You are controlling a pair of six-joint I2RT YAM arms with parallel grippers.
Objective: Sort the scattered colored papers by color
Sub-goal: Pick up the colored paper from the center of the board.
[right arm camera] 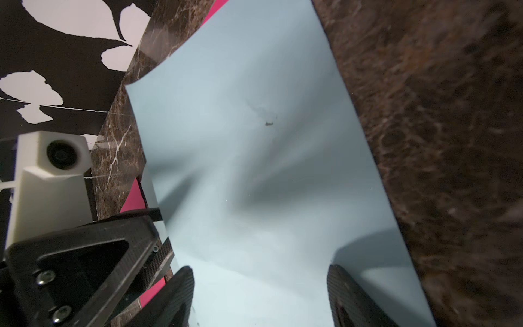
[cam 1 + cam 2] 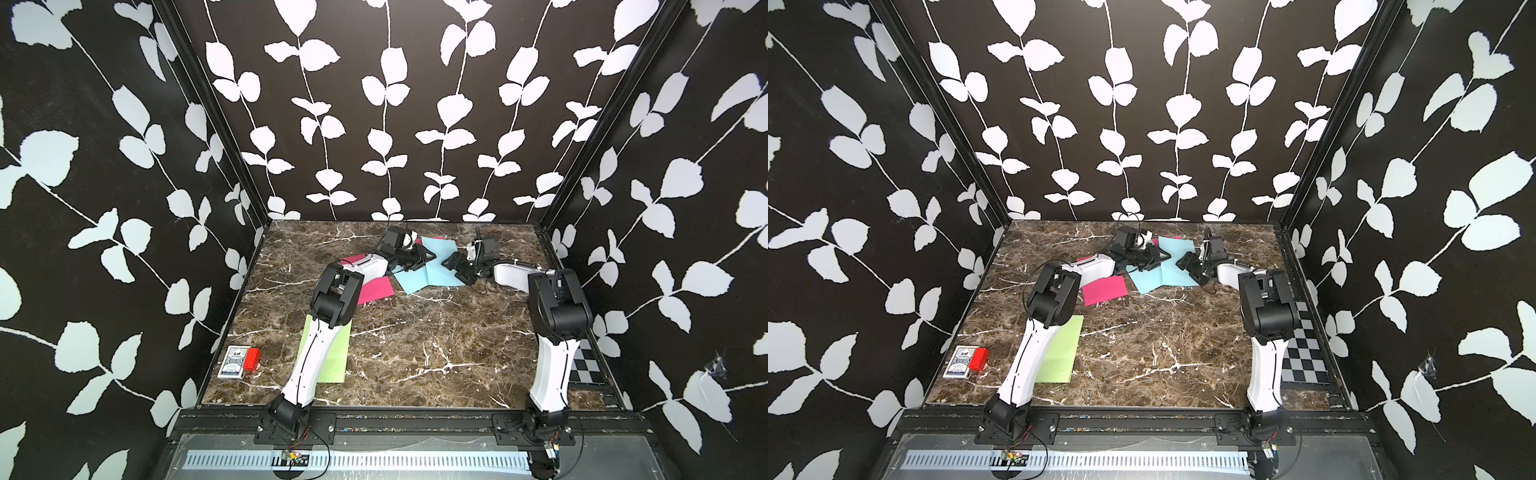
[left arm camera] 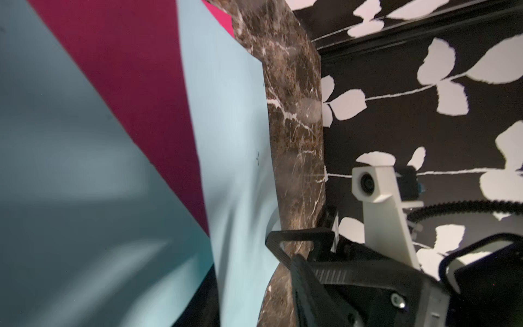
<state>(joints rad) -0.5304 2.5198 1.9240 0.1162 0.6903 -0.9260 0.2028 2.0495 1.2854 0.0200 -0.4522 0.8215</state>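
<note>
Two pale blue papers overlap at the far middle of the table, one [image 2: 441, 268] to the right and one [image 2: 409, 281] nearer. A magenta paper [image 2: 376, 291] lies left of them, and a magenta corner [image 2: 1166, 238] shows behind the blue. A light green paper [image 2: 332, 357] lies near the front left, partly under the left arm. My left gripper [image 2: 423, 257] is at the right blue sheet's left edge, which curls up between its two visible fingers. My right gripper [image 1: 260, 297] is open, its fingertips on the same buckled sheet [image 1: 254, 170].
A patterned card box with a red block [image 2: 240, 361] sits on the table's front left corner. A checkerboard panel [image 2: 586, 365] lies at the right edge behind the right arm. Patterned walls close in three sides of the marble table [image 2: 436, 353].
</note>
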